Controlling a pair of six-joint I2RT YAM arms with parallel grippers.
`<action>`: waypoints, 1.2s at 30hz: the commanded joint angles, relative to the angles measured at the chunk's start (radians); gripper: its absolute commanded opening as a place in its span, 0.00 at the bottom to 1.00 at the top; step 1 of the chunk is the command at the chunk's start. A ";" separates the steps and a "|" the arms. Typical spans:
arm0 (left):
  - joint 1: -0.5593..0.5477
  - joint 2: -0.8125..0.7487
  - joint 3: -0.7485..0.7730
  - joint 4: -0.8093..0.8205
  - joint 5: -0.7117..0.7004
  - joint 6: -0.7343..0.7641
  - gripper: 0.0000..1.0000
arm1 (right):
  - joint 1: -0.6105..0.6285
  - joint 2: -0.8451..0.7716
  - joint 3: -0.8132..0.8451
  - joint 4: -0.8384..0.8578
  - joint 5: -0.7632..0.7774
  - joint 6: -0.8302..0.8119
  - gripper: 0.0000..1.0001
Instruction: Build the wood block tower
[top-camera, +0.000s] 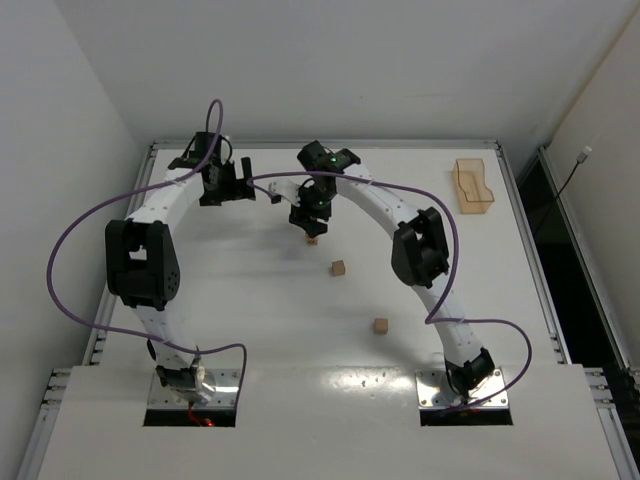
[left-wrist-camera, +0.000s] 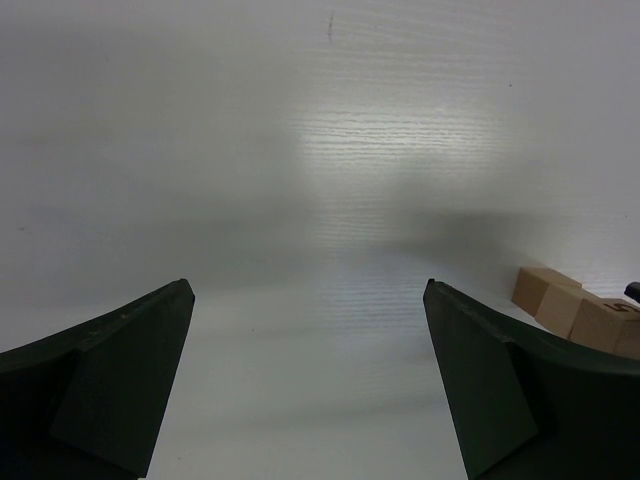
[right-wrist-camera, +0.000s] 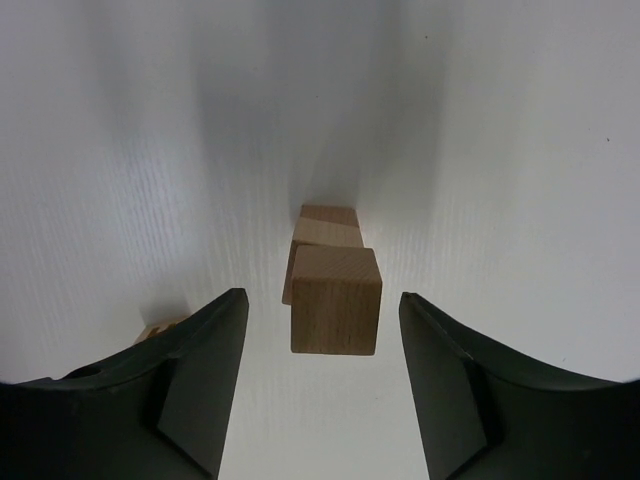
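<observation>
Both arms arch forward over white counter (top-camera: 250, 330). Right gripper (right-wrist-camera: 322, 297) points down at a tilt over tower (right-wrist-camera: 335, 300). Its jaws are half wide, with small gap on each side of top cube and no touching. Tower is column of tan cubes, fine wood grain, square edges, one cube wide, at far middle of counter. Left gripper (left-wrist-camera: 308, 285) hovers to left of tower, jaws spread wide, holding nothing. Two loose wood blocks (top-camera: 339, 268) lie nearer, apart from each other. Translucent orange tray (top-camera: 474, 186) sits at far right.

White table (top-camera: 250, 330): tower (right-wrist-camera: 335, 298), 2 loose wood blocks (top-camera: 339, 267), orange tray (top-camera: 474, 186).
</observation>
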 joint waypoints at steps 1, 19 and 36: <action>0.011 -0.003 0.009 0.019 0.011 -0.006 1.00 | 0.007 0.005 -0.003 0.014 -0.024 0.004 0.60; 0.011 -0.021 -0.009 0.028 0.011 -0.006 1.00 | 0.007 -0.203 -0.095 0.086 -0.115 0.056 0.94; 0.011 -0.110 -0.069 0.037 -0.041 -0.015 1.00 | -0.051 -0.617 -0.538 0.094 -0.004 0.194 0.68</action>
